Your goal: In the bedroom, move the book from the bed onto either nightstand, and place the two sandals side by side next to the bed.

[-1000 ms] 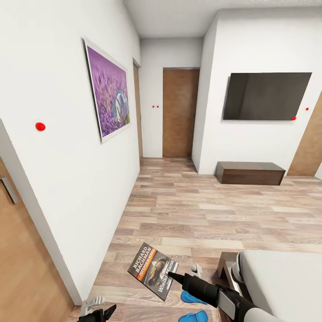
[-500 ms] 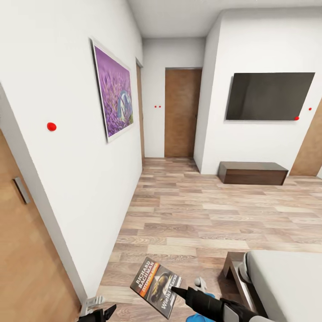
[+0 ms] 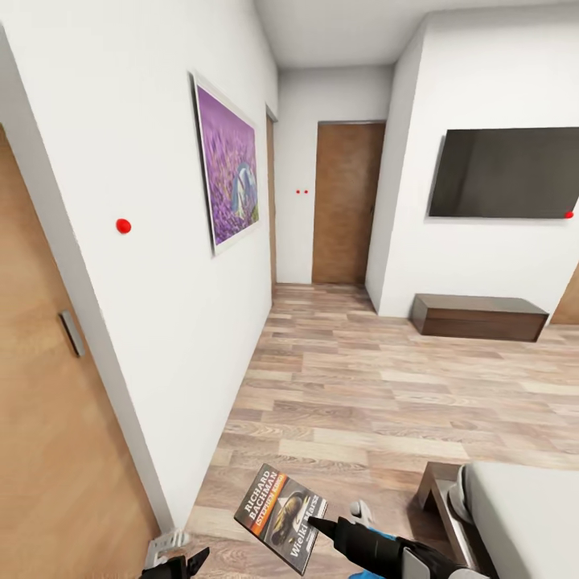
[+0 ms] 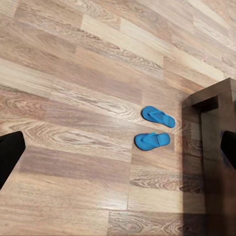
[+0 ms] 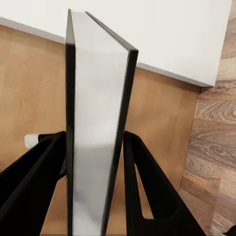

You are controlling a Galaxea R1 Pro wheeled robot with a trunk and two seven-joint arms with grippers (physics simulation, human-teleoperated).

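Leftmost, low in the head view: tips of the left black hand (image 3: 178, 563), fingers well apart in the left wrist view, nothing between them. Below that hand, on the brown wood-plank floor (image 4: 73, 98): two flat bright-blue sandals (image 4: 155, 128), lying close together, one (image 4: 158, 116) just beside the other (image 4: 152, 140), long axes angled to each other, near the dark brown wooden bed frame (image 4: 216, 128).

Further along the white wall (image 3: 145, 161): a small red dot (image 3: 123, 226), then a white-framed purple picture (image 3: 233, 183), then a brown wooden door (image 3: 347, 201) at the end of the hallway.

Low centre: small thin dark paperback book (image 3: 281, 505) with white "RICHARD BACHMAN" lettering and an orange band, held in the air above the floor, cover facing up toward the head camera, tilted, long axis slanting from upper left to lower right. Clamped at one corner by the right black hand (image 3: 322, 527); in the right wrist view, both black fingers (image 5: 147, 187) pressed against the covers, pale page edge (image 5: 96, 147) between them, book standing on edge.

Right: dark flat wall television (image 3: 503, 173), low dark brown wooden table (image 3: 478, 316) beneath it, and the corner of the pale grey-white mattress (image 3: 523, 515).
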